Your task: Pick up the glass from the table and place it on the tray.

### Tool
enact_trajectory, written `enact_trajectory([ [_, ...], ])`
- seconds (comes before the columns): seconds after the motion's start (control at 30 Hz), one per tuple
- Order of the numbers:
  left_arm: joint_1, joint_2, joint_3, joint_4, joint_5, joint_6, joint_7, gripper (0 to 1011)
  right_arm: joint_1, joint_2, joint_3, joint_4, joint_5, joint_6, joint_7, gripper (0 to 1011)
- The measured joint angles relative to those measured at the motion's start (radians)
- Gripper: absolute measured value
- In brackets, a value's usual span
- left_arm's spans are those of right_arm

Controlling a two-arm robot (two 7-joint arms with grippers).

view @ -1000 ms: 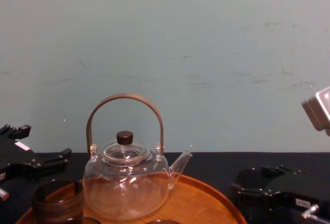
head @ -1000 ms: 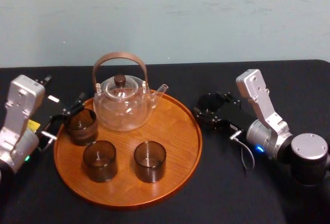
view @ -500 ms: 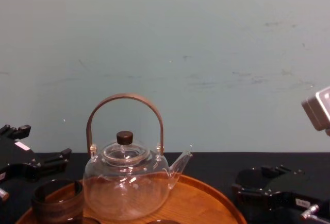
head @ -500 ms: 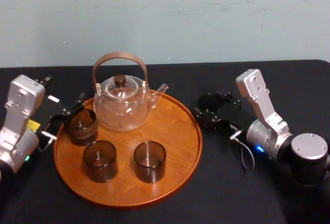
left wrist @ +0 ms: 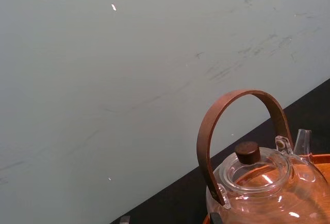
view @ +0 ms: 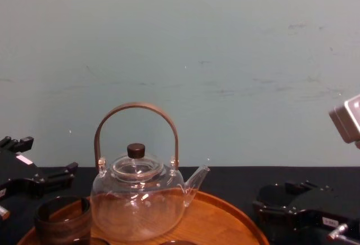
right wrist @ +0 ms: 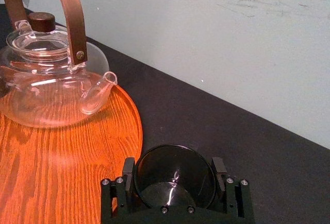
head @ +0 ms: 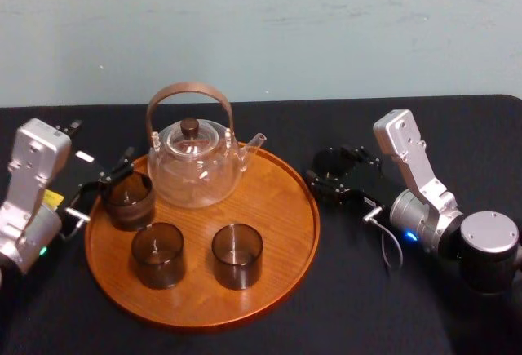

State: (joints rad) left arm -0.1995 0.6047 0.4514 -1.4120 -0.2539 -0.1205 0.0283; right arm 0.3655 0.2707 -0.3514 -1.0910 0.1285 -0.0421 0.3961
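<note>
The glass (right wrist: 175, 178), dark and smoky, stands upright on the black counter (head: 367, 298), clasped by the right hand (right wrist: 173, 166), just right of the tray (head: 285, 208). The tray is round, orange-brown wood, low-rimmed.

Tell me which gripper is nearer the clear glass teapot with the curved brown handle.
Left. The left gripper sits at the round orange-brown wooden tray's left rim, just beside the teapot; the right gripper is off the tray, farther right, around a dark glass.
</note>
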Motion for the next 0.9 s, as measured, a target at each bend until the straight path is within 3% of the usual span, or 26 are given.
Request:
enact_trajectory([
  [0.47,0.0,0.0,0.0,0.0,0.0,0.0,0.0,1002,-0.001,0.0,0.0,-0.004,0.001,0.0,0.0,918],
  [0.9,0.0,0.0,0.0,0.0,0.0,0.0,0.0,1001,-0.053,0.03,0.016,-0.141,0.02,0.015,0.002,918],
])
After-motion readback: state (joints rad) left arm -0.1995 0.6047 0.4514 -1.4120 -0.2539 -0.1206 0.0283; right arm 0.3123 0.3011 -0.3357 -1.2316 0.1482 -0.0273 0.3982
